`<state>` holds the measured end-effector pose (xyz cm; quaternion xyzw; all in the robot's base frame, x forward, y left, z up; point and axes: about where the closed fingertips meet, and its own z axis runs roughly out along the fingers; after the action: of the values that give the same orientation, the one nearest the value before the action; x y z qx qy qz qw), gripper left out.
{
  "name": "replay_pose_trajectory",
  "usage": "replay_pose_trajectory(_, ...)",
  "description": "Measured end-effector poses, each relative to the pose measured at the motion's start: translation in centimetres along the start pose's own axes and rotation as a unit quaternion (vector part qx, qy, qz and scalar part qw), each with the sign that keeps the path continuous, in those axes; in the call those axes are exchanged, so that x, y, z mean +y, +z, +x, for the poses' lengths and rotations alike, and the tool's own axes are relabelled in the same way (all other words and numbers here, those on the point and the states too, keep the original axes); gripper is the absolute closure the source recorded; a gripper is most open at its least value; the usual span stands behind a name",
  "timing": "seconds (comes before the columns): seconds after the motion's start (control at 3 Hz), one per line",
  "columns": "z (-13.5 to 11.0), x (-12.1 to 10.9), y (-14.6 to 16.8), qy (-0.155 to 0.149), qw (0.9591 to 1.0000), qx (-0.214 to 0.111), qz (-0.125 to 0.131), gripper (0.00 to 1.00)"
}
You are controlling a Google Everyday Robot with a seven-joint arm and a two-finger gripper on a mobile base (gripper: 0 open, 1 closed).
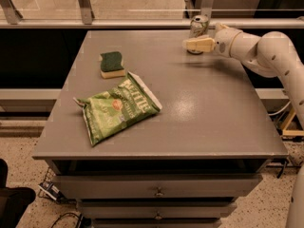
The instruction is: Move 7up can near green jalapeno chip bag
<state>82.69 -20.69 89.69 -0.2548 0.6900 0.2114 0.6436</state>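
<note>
The 7up can (199,25) stands upright at the far edge of the grey table (213,108), right of centre. My gripper (198,44) reaches in from the right on a white arm and sits right in front of the can's lower part, with its base showing below. I cannot tell whether it touches the can. The green jalapeno chip bag (117,109) lies flat on the near-left part of the table, well away from the can and the gripper.
A dark-green and yellow sponge (112,64) lies on the table behind the bag. A metal rail (142,23) runs along the table's far edge just behind the can. Drawers (156,191) are below the front edge.
</note>
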Motion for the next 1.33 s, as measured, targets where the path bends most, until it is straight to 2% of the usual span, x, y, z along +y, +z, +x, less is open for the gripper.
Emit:
replay_pose_trajectory(0.33,-0.20,-0.03,1.11,0.008,0.9998,-0.016,-0.003,0.18)
replay_pose_trajectory(1.33,-0.13,0.64,1.96,0.010,0.9998,-0.017,-0.010,0.89)
